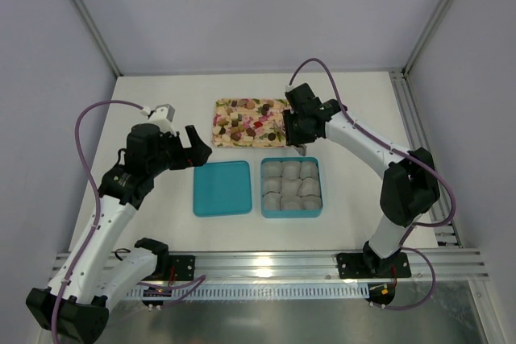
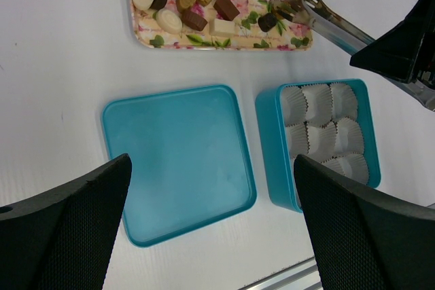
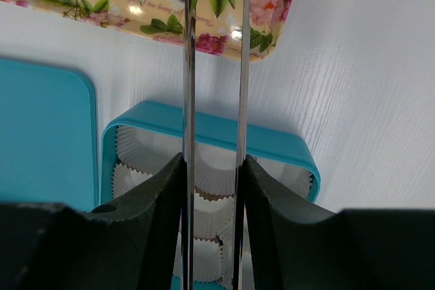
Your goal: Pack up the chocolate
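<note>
1. Chocolate (image 2: 194,20) lies scattered on the tray (image 2: 146,37); open table (image 2: 61,66) flanks it.
2. Right gripper (image 3: 213,168) clamps tongs (image 2: 333,22), tips narrowly apart over the tray's near-right corner; catch unclear.
3. Left gripper (image 2: 212,161) gapes above the lid (image 2: 177,154) near the tray.

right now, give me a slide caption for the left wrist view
Open left gripper above teal lid as tongs reach toward the chocolate on the flowered tray.

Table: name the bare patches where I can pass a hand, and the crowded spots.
Bare table lies behind the tray and right of the box. The strip between lid and box is narrow. Crowded: the tray's right end, where the tongs in the right fingers reach over the chocolate.
</note>
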{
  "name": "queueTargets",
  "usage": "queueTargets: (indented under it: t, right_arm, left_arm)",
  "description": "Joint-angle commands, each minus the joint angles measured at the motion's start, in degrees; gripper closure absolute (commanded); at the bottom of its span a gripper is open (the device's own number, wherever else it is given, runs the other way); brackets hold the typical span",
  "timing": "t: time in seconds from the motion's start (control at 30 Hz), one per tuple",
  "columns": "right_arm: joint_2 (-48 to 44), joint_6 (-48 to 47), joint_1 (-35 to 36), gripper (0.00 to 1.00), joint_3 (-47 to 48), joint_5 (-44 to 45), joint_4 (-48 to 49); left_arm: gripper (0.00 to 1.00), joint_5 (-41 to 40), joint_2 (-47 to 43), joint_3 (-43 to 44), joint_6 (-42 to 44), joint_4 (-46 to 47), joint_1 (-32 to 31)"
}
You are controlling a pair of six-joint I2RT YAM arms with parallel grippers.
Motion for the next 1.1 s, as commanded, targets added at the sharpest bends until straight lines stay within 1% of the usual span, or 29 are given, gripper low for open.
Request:
queueTargets:
  t: [0.0, 0.1, 0.13, 0.23, 0.47, 0.6, 0.7, 1.07]
  right_arm:
    - [-0.02, 0.58, 0.31, 0.60, 0.16, -0.25, 1.83]
    - [0.42, 0.40, 0.31, 0.60, 0.07, -0.25, 1.83]
    - [0.51, 0.31, 0.40, 0.62, 0.07, -0.25, 1.74]
    - [0.60, 0.22, 0.23, 0.64, -0.19, -0.34, 1.83]
    - [0.69, -0.13, 0.31, 0.65, -0.63, -0.51, 1.74]
    - [-0.37, -0.92, 0.23, 0.73, 0.16, 0.71, 1.04]
    - [-1.16, -1.53, 0.31, 0.76, 1.39, 1.60, -0.27]
    - [-5.99, -2.15, 0.22, 0.79, 2.10, 0.63, -1.86]
  left_arm:
    - [0.00, 0.90, -0.15, 0.00, 0.00, 1.46, 0.14]
    - [0.00, 0.90, -0.14, 0.00, 0.09, 1.46, 0.14]
    - [0.00, 0.99, -0.14, 0.00, 0.09, 1.46, 0.23]
    - [0.00, 0.90, -0.06, -0.08, 0.00, 1.46, 0.23]
    - [0.00, 0.90, 0.12, -0.08, 0.00, 1.46, 0.14]
    - [0.00, 0.90, 0.03, -0.09, 0.00, 1.46, 0.23]
    - [0.00, 0.64, 0.03, -0.08, 0.00, 1.37, 0.14]
    - [0.00, -0.15, -0.06, 0.00, 0.09, 1.46, 0.23]
